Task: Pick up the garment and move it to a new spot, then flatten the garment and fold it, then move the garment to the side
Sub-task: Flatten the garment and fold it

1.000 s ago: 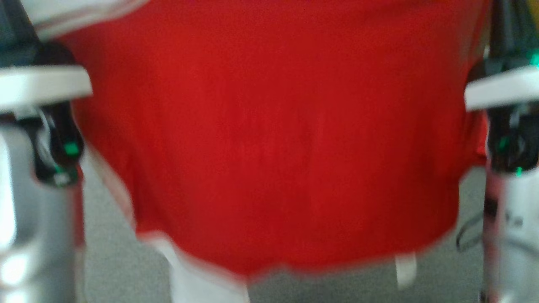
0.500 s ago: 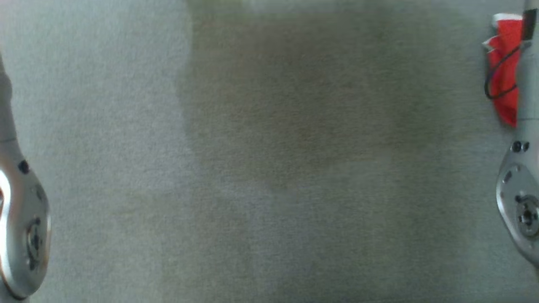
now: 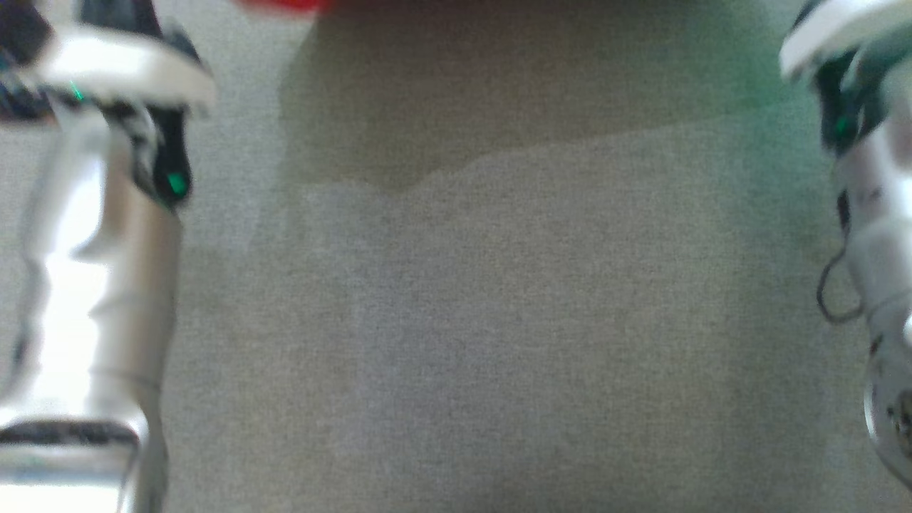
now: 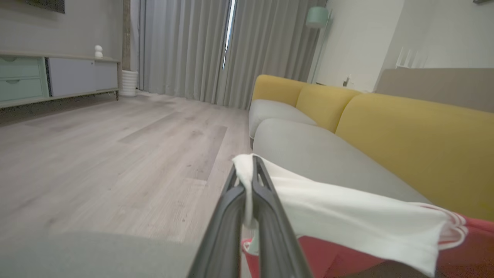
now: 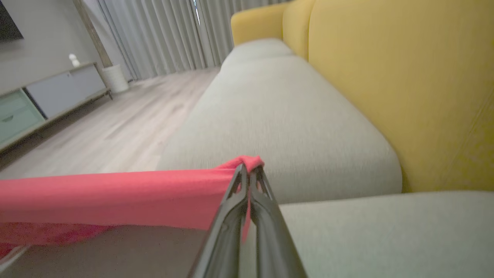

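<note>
left gripper [image 4: 247, 170] and right gripper [image 5: 249, 169] pinching a red-and-white garment [image 5: 115, 197] over a sofa

left wrist view: the two dark fingers are closed on a white fold of the garment, which bunches over the tips and trails to the lower right into red cloth with striped trim. right wrist view: the fingers are closed on a red edge, and the cloth runs from the tips as a band to the left edge. head view, blurred: the left forearm [image 3: 100, 285] and right forearm [image 3: 876, 228] flank the grey seat cushion [image 3: 499, 320]; a red sliver of the garment shows at the top edge. in the wrist views, beyond the cushion lie the yellow backrest [image 5: 386, 77], a wood floor [image 4: 115, 154], a low sideboard [image 4: 38, 77] and grey curtains [image 4: 185, 46].
</note>
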You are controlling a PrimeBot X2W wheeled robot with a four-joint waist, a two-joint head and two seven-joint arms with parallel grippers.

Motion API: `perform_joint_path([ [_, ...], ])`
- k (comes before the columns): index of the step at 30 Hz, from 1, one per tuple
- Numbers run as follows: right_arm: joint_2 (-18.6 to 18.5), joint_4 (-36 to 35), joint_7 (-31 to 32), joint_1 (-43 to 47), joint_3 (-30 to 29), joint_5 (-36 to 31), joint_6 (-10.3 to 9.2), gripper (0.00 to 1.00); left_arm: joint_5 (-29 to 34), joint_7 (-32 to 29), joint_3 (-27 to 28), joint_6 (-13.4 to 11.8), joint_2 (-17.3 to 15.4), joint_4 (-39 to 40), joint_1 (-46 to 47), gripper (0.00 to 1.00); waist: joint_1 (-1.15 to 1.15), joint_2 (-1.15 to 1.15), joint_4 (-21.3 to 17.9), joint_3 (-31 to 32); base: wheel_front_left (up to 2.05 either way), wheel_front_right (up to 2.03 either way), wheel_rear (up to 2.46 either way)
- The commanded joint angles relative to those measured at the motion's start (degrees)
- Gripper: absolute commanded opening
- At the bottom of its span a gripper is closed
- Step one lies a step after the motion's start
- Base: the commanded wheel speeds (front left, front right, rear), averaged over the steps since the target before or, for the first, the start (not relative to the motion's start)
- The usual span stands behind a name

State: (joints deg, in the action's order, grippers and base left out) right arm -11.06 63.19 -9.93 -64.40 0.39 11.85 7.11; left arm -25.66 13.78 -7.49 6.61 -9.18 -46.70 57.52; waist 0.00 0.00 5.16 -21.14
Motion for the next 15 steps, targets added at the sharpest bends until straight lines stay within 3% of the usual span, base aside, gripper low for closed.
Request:
perform_joint_path([
  [1, -0.7, -1.1, 0.8, -0.3, 1.3, 1.1, 0.37, 0.00, -0.1, 0.7, 1.3, 0.0, -2.9, 1.5, 0.3, 0.00, 0.00, 0.00, 0.3, 1.2, 0.00, 0.00, 0.00],
  [7, -2.1, -0.1, 8.6, 6.4, 9.0, 7.5, 0.37, 0.00, -0.1, 1.1, -1.7, 0.7, -2.8, 2.4, -10.1, 0.00, 0.00, 0.00, 0.0, 5.2, 0.00, 0.00, 0.00],
  [15, -6.6, -7.0, 16.5, 17.3, 19.6, 17.2, 0.37, 0.00, -0.9, 1.2, -2.8, 0.8, -3.4, 7.1, -21.1, 0.00, 0.00, 0.00, -0.8, 11.4, 0.00, 0.00, 0.00],
])
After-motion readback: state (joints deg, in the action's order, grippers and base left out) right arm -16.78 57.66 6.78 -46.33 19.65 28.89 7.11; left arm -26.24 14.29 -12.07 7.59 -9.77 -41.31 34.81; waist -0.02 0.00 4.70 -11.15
